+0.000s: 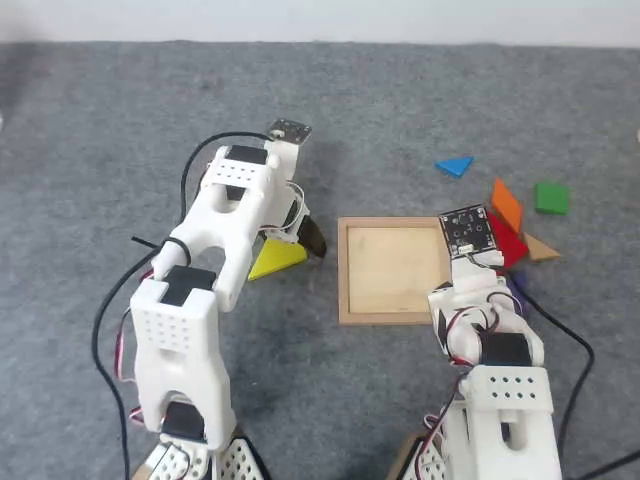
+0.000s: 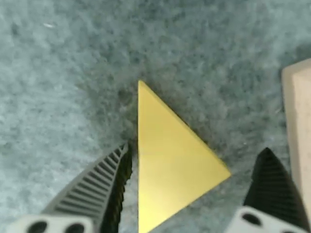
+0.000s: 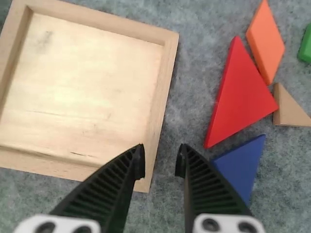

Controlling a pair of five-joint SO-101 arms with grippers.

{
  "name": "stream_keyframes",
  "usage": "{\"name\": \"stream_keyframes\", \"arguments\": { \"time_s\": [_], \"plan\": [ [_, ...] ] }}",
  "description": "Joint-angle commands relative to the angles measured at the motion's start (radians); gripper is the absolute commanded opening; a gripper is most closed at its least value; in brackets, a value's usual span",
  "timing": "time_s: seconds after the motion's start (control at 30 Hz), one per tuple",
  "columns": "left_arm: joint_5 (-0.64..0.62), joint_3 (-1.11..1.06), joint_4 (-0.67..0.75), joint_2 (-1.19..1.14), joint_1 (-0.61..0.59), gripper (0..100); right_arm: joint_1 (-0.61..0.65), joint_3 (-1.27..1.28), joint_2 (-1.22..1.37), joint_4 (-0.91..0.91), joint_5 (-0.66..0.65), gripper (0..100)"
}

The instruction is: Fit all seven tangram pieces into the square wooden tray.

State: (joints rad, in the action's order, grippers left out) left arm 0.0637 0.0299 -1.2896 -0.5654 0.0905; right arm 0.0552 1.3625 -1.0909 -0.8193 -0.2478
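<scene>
The yellow triangle (image 2: 170, 165) lies flat on the grey carpet, just left of the square wooden tray (image 1: 345, 270). My left gripper (image 2: 194, 153) is open and straddles it, one finger on each side, low over the carpet. The tray is bare inside. My right gripper (image 3: 160, 153) hovers over the tray's rim (image 3: 167, 73) near its right front corner, open by a narrow gap and holding nothing. Right of the tray lie a red triangle (image 3: 240, 94), an orange parallelogram (image 3: 266, 41), a tan triangle (image 3: 289, 109), a dark blue triangle (image 3: 240, 162), a green square (image 1: 551, 197) and a light blue triangle (image 1: 455, 165).
Grey carpet covers the whole table. The tray's rim (image 2: 299, 111) is close beside one left finger. The loose pieces cluster tightly off the tray's right side, with the red triangle touching the orange and tan pieces. Black cables trail from both arms.
</scene>
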Motion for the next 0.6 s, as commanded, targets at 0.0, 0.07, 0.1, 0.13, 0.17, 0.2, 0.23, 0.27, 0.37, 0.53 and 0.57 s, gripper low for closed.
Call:
{"name": "stream_keyframes", "arguments": {
  "time_s": [0.0,0.07,0.1,0.13,0.17,0.2,0.23,0.27,0.37,0.53,0.57],
  "plan": [
    [0.026,-0.005,0.005,0.011,0.005,34,-0.005,-0.011,-0.019,0.016,-0.015,12.6],
    [0.043,-0.012,-0.017,0.011,0.003,34,-0.005,-0.011,-0.019,0.016,-0.015,12.6],
    [0.048,-0.015,-0.023,0.009,0.002,34,-0.005,-0.011,-0.019,0.016,-0.015,12.6],
    [0.048,-0.022,-0.023,0.009,0.002,34,-0.005,-0.011,-0.019,0.016,-0.015,12.6],
    [0.048,-0.025,-0.021,0.009,0.002,34,-0.005,-0.011,-0.019,0.016,-0.015,12.6],
    [0.048,-0.027,-0.023,0.009,0.002,34,-0.005,-0.011,-0.019,0.016,-0.015,12.6],
    [0.048,-0.027,-0.025,0.009,0.002,34,-0.005,-0.011,-0.019,0.016,-0.015,12.6],
    [0.048,-0.031,-0.028,0.009,0.002,34,-0.005,-0.011,-0.019,0.016,-0.015,12.6],
    [0.051,-0.035,-0.031,0.009,0.002,34,-0.005,-0.011,-0.019,0.016,-0.015,12.6],
    [0.071,-0.047,-0.054,0.005,0.002,33,-0.005,-0.011,-0.019,0.016,-0.015,12.6],
    [0.071,-0.047,-0.055,0.003,0.000,32,-0.005,-0.011,-0.019,0.016,-0.015,12.6]
  ]
}}
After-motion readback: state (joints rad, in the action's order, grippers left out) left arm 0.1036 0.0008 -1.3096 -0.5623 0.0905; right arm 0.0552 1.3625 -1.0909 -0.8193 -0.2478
